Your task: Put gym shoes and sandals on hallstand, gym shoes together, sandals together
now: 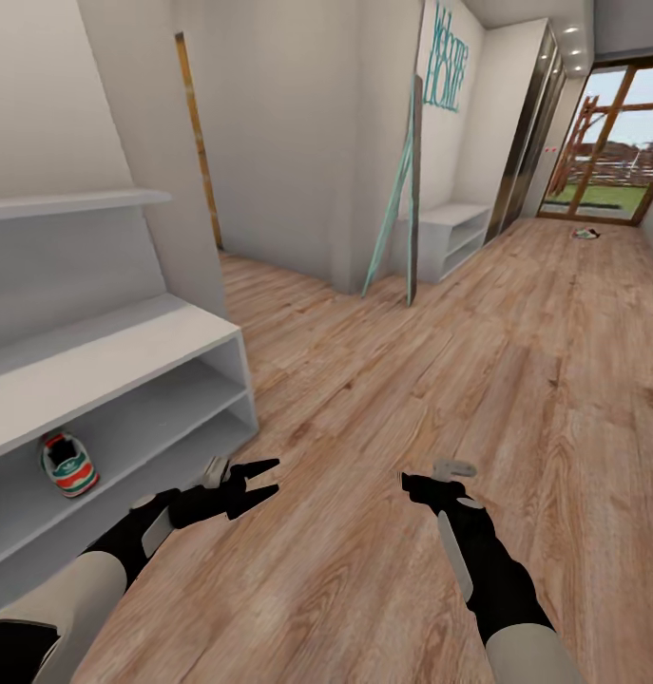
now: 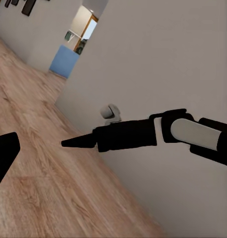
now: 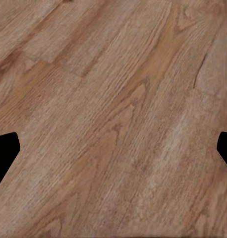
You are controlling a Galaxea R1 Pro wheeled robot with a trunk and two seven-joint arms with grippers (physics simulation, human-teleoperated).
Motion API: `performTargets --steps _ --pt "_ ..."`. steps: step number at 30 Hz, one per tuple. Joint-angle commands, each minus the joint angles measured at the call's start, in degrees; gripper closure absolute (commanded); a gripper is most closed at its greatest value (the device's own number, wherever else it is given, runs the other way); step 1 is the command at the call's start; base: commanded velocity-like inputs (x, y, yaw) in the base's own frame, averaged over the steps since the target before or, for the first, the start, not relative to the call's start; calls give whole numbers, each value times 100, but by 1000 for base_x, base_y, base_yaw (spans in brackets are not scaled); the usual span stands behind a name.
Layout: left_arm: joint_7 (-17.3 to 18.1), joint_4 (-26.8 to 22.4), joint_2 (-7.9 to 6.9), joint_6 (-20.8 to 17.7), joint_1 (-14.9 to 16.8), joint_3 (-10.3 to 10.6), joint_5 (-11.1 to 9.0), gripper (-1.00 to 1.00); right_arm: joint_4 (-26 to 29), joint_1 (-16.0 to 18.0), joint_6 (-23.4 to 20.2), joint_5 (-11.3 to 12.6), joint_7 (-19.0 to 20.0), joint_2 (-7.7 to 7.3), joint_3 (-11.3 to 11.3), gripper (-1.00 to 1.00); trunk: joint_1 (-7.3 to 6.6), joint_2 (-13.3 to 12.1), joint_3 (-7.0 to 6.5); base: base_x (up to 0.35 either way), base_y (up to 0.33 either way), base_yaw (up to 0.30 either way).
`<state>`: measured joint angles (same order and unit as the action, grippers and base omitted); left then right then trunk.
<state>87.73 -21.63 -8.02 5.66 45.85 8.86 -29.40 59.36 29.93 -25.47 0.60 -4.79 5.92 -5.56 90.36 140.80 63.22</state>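
A warm wood-plank corridor floor (image 1: 393,399) is stretching toward a glass door (image 1: 616,142), with the pale hallstand (image 1: 126,380) standing along the left wall. One gym shoe (image 1: 69,465) is sitting heel-out on the hallstand's middle shelf, while another small shoe-like object (image 1: 585,233), too distant to identify, is lying on the floor near the door. The left gripper (image 1: 264,477) and right gripper (image 1: 407,482) are hovering low over bare floor, both with fingers spread and holding nothing.

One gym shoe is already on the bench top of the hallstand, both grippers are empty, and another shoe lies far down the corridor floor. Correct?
Not quite. The gym shoe sits on an open shelf under the bench top of the hallstand, as the head view shows. The rest holds.
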Motion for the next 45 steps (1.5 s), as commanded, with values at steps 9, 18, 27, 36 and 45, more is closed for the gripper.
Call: performTargets --steps 9,18,27,36,45 --pt "-2 0 -13 58 3 46 -57 -100 6 4 -30 7 -15 5 -6 -100 65 122 59 0 0 -258" --pt "-2 0 -15 58 3 46 -57 -100 6 4 -28 8 -14 5 -8 -100 136 247 157 0 0 -258" --pt "-7 8 -15 58 3 46 -57 -100 6 4 -28 6 -15 5 -24 -100 136 247 143 0 0 -258" --pt "-22 9 -15 54 3 -88 -57 -100 6 4 -31 6 -14 5 -24 -100 136 247 112 144 0 -264" --pt "-134 18 -85 50 3 -424 -49 -100 6 4 -32 7 -14 5 -24 -100 136 247 77 340 0 -267"
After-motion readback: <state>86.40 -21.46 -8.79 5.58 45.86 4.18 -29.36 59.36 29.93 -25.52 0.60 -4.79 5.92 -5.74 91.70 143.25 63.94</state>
